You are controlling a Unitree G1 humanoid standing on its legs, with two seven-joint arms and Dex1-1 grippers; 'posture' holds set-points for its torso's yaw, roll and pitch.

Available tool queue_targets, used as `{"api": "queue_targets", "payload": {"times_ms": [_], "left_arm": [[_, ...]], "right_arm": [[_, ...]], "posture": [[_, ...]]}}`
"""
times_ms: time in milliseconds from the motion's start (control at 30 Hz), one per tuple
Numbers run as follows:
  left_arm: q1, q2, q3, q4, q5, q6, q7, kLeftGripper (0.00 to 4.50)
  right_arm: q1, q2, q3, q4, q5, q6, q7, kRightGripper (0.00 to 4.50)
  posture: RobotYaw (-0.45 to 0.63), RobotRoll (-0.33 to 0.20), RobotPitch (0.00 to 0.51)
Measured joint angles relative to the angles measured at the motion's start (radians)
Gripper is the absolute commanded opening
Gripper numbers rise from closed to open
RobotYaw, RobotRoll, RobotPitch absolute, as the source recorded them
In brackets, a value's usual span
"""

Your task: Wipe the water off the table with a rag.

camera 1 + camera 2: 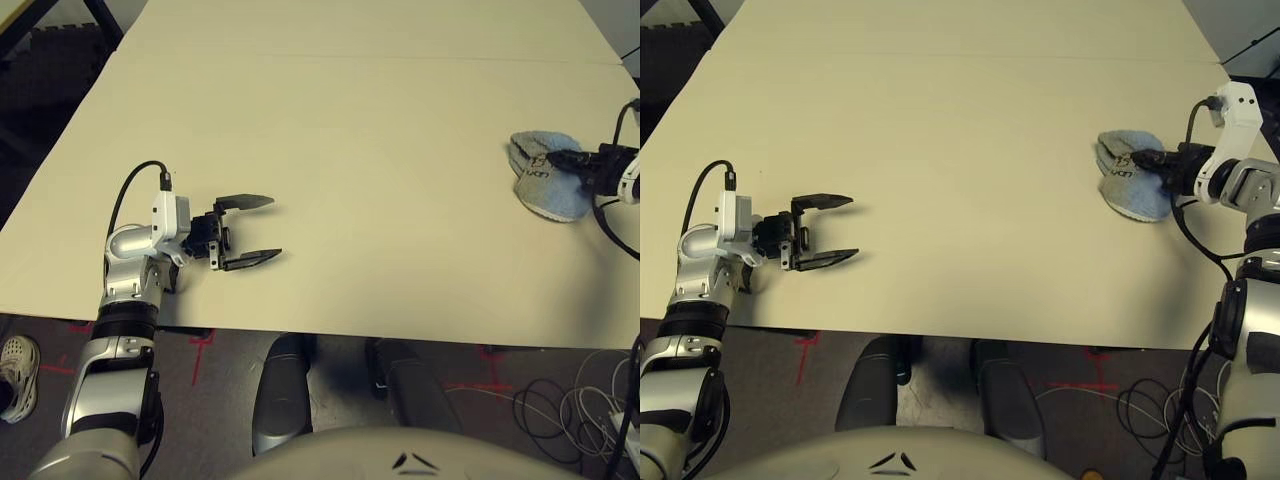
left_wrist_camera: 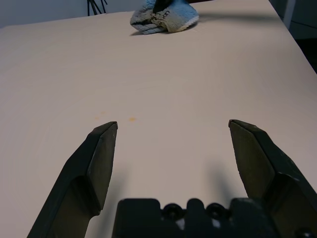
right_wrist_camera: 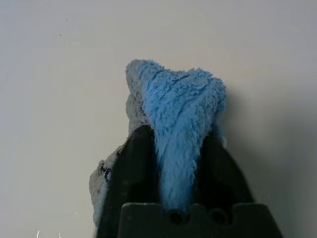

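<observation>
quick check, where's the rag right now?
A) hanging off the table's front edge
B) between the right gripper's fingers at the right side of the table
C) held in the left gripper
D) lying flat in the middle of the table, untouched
B: the rag sits bunched between the right gripper's fingers, resting on the table at its right side; the left gripper hangs open and empty.

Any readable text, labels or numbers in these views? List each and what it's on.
Black handwritten marks on the whitish edge of the rag: too small and blurred to read.
No other words, labels, brands or numbers can be read on the table or on either gripper.
</observation>
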Motion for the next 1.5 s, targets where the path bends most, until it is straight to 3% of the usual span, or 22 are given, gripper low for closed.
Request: {"api": "queue_targets", "payload": {"times_ms": [167, 433, 633, 967, 1500], "left_arm": [[-0.046, -0.002, 0.025, 0.003, 0.005, 0.07, 0.134, 4.5], [-0.288, 0.012, 0.16, 0.303, 0.063, 0.135, 0.629, 4.5], [-0.386, 0.078, 0.224, 0.481, 0.096, 0.132, 0.841, 4.5], [-0.397, 0.111, 0.244, 0.589, 0.14, 0.13, 0.944, 4.5], [-0.426, 0.118, 0.245, 0.629, 0.175, 0.096, 0.964, 4.5]], "right_arm": [[0.007, 0.011, -0.067, -0.01, 0.016, -0.202, -0.032, 4.45], [-0.012, 0.039, -0.201, 0.036, 0.055, -0.522, -0.213, 4.45], [0.0, 0.074, -0.232, 0.113, 0.066, -0.636, -0.251, 4.45], [0.045, 0.129, -0.24, 0.142, 0.075, -0.713, -0.298, 4.45], [0.078, 0.165, -0.277, 0.144, 0.114, -0.737, -0.333, 4.45]], "posture": [[0.14, 0.0, 0.214], [0.16, 0.0, 0.21], [0.17, 0.0, 0.208], [0.17, 0.0, 0.203], [0.15, 0.0, 0.187]]}}
